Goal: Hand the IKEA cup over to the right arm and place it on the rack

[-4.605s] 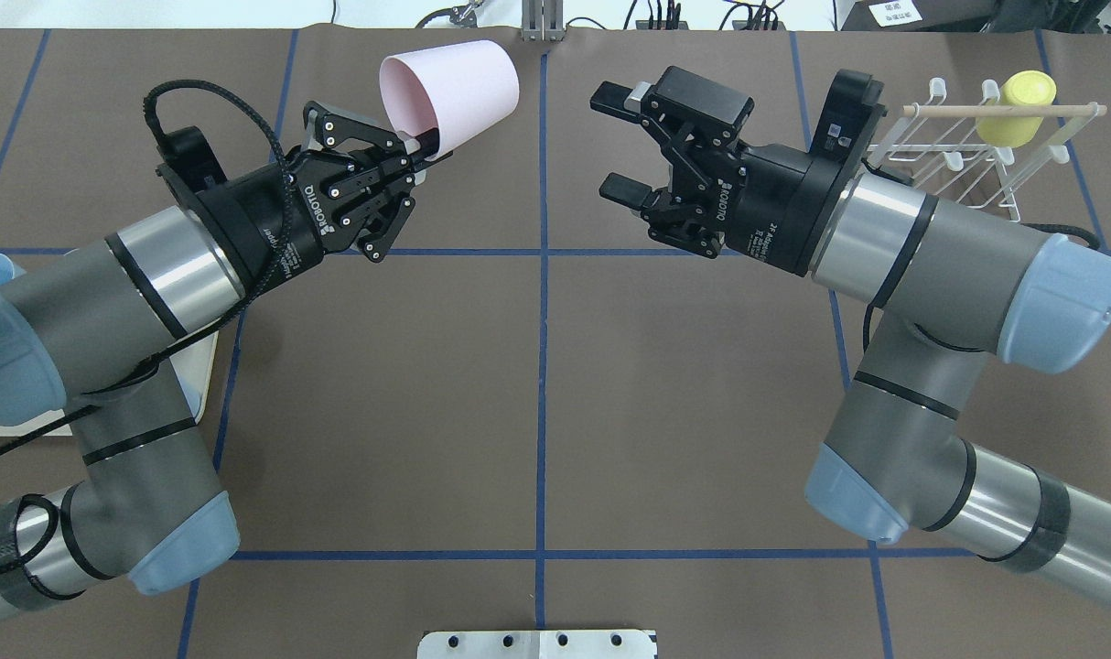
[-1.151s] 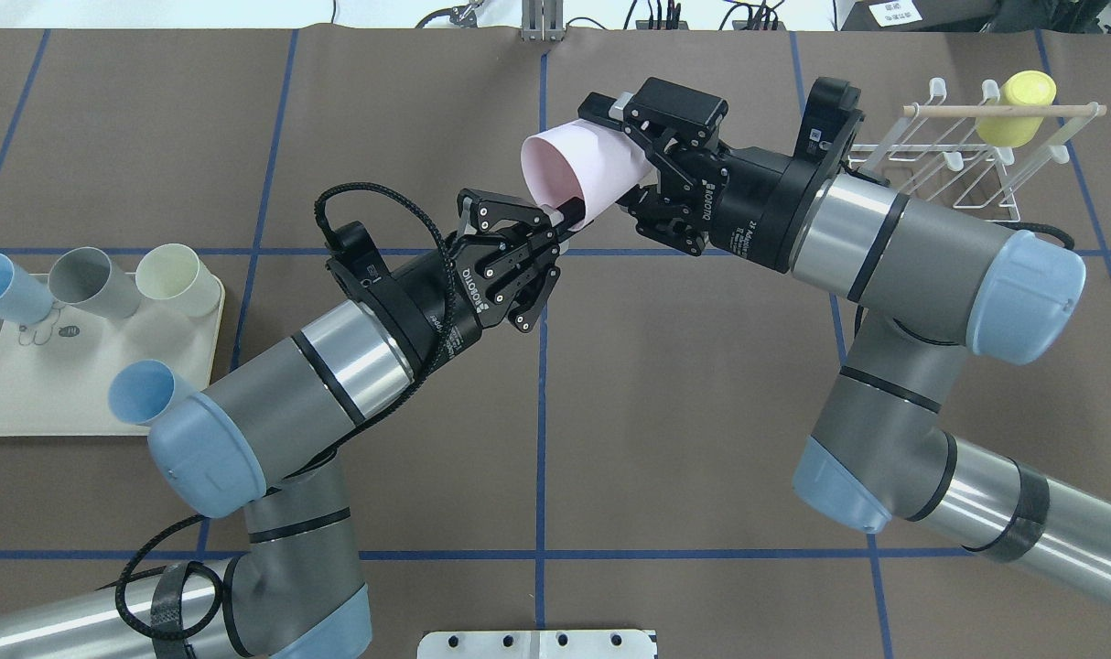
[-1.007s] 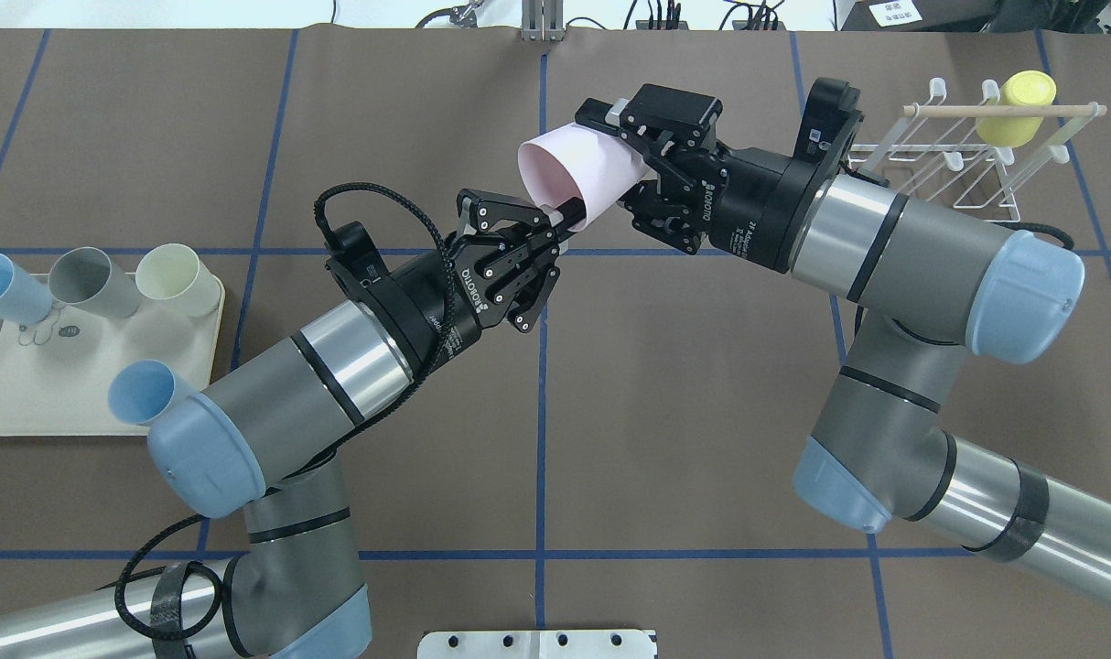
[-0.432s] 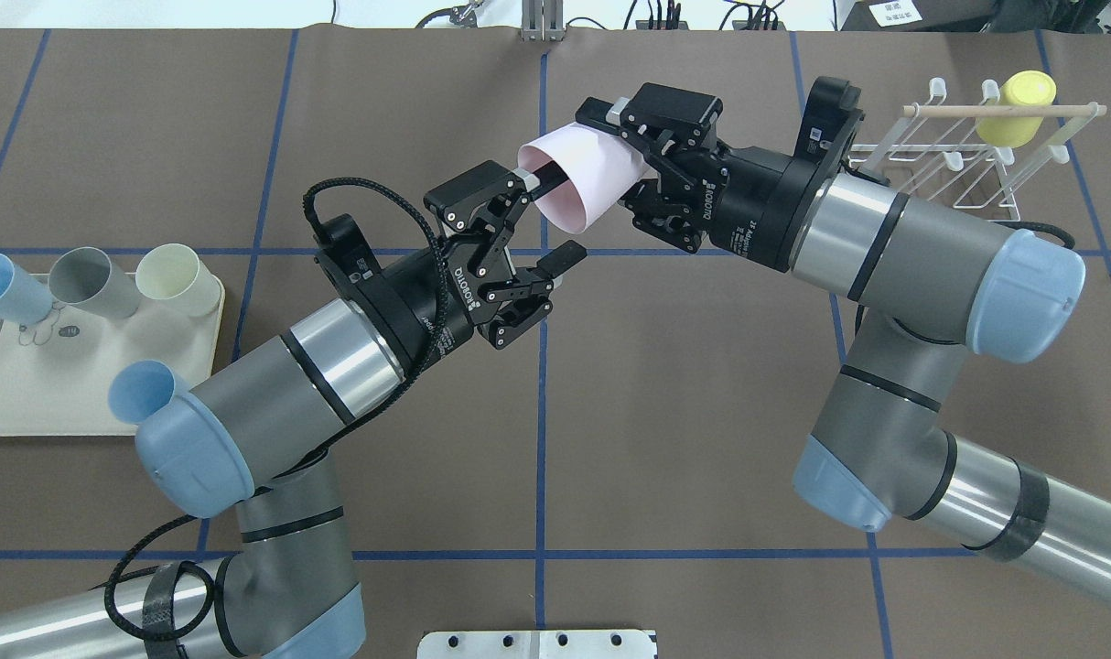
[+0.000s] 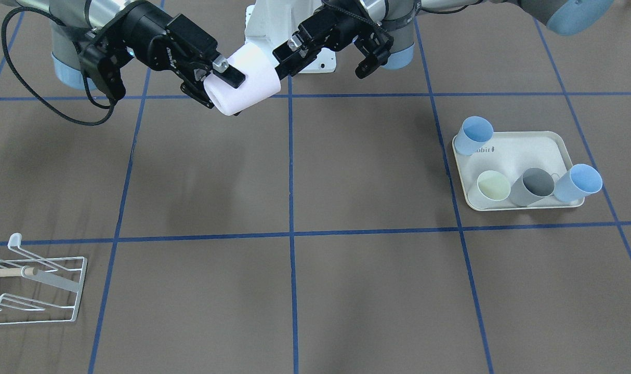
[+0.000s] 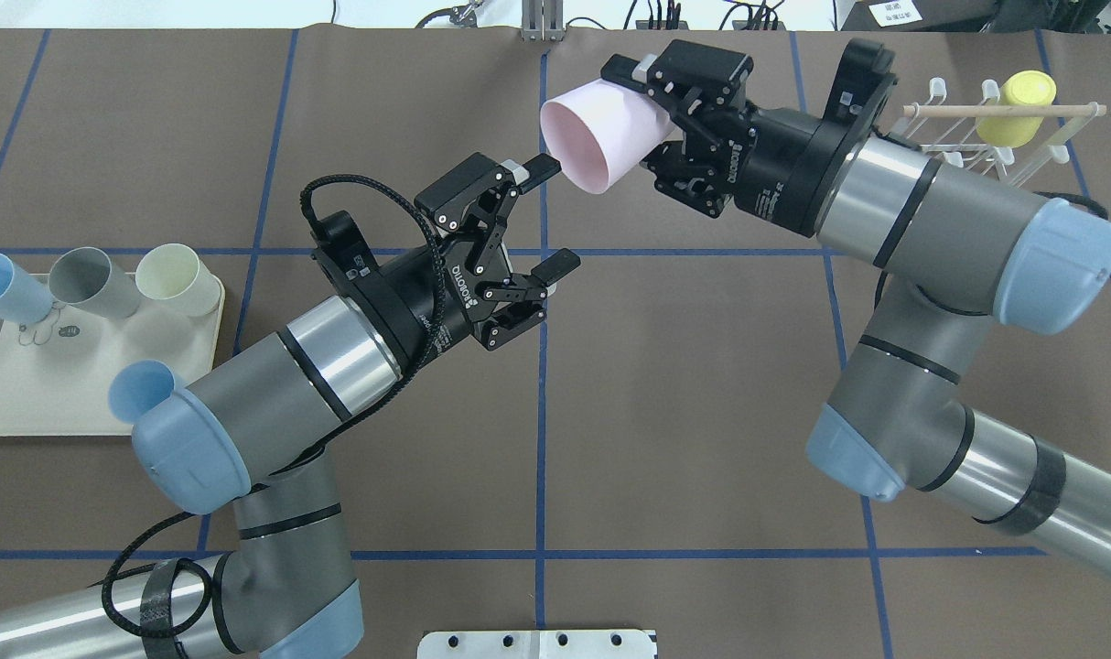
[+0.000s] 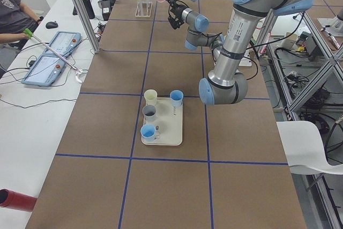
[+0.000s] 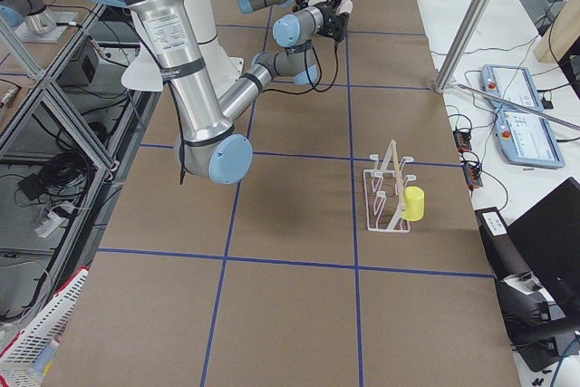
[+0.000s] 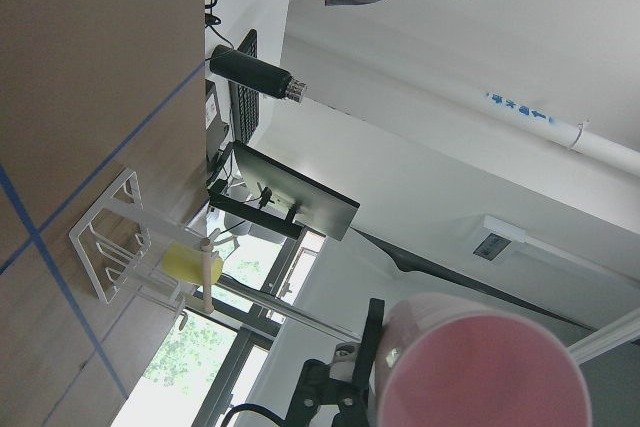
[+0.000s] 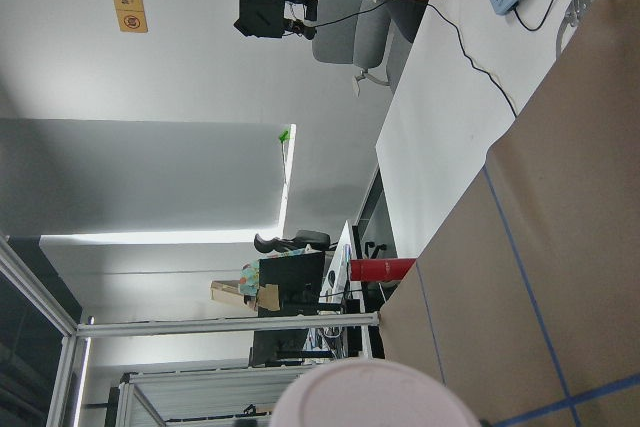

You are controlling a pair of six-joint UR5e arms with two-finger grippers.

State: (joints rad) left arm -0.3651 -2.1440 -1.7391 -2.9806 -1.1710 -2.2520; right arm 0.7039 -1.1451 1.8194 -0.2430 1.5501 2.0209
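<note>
A desk (image 6: pixel 684 412) covered in brown paper, marked into large squares by blue tape lines (image 6: pixel 541 412), fills the scene. Above its far middle, the right pincer (image 6: pixel 633 117) is clamped on a pale pink plastic cup (image 6: pixel 601 137), held sideways in the air with its open mouth toward the left pincer (image 6: pixel 554 215), whose fingers are spread apart just beside the rim. The small white wire rack (image 8: pixel 388 189) with a wooden dowel stands toward the robot's far right, a yellow cup (image 6: pixel 1018 105) on it. A cream tray (image 5: pixel 523 153) carrying four small cups (image 5: pixel 534 184) sits at the left. A white side desk (image 7: pixel 32 111) with control tablets (image 7: pixel 51 65) runs alongside.
</note>
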